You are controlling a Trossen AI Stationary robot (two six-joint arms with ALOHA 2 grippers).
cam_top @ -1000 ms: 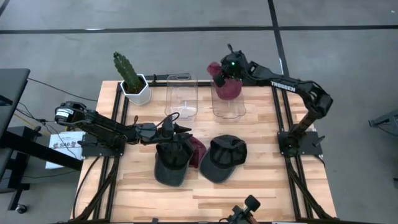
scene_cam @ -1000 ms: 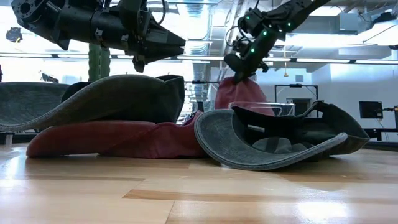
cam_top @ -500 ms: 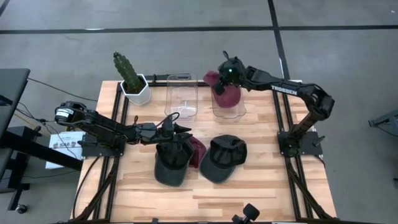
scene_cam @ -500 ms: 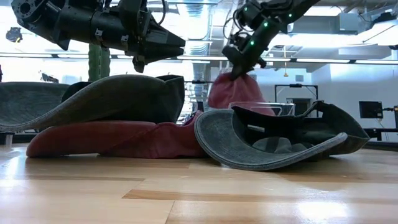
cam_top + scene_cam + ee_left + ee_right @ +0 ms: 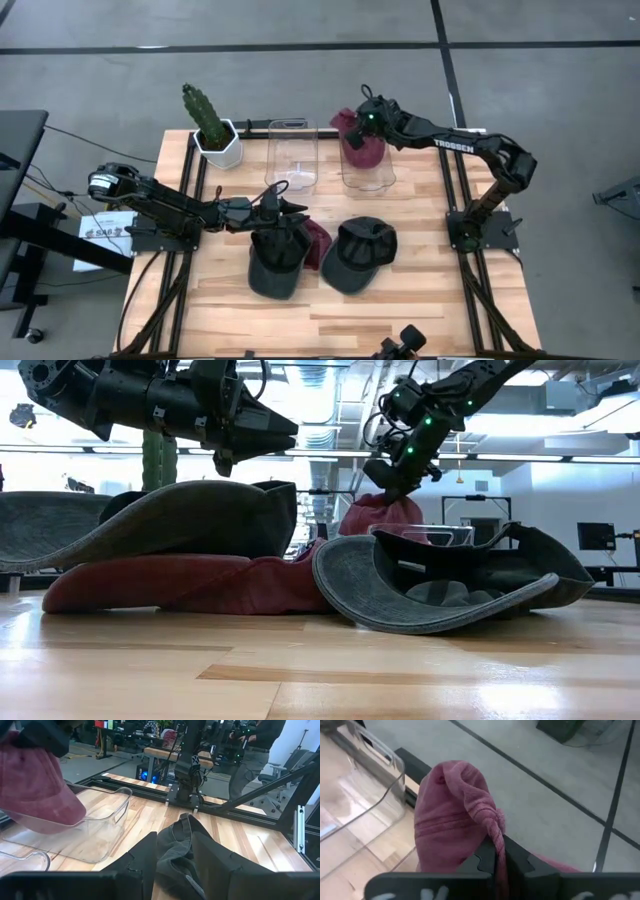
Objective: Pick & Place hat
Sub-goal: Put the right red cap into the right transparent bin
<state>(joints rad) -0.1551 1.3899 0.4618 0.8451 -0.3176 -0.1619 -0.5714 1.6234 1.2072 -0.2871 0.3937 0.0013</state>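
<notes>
Above the far-right clear bin (image 5: 367,165), the right gripper (image 5: 360,122) is pinching a maroon hat (image 5: 366,148), dangling inside its rim; the left gripper (image 5: 292,208), fingers spread, is hovering over 1 dark hat (image 5: 275,262).

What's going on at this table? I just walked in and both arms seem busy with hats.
The right gripper is shut on a maroon hat, holding it in the right-hand clear bin at the back of the table. The left gripper hovers over a dark cap that lies atop another maroon hat. A second dark cap lies upside down beside them. The left-hand clear bin holds no hat.
</notes>
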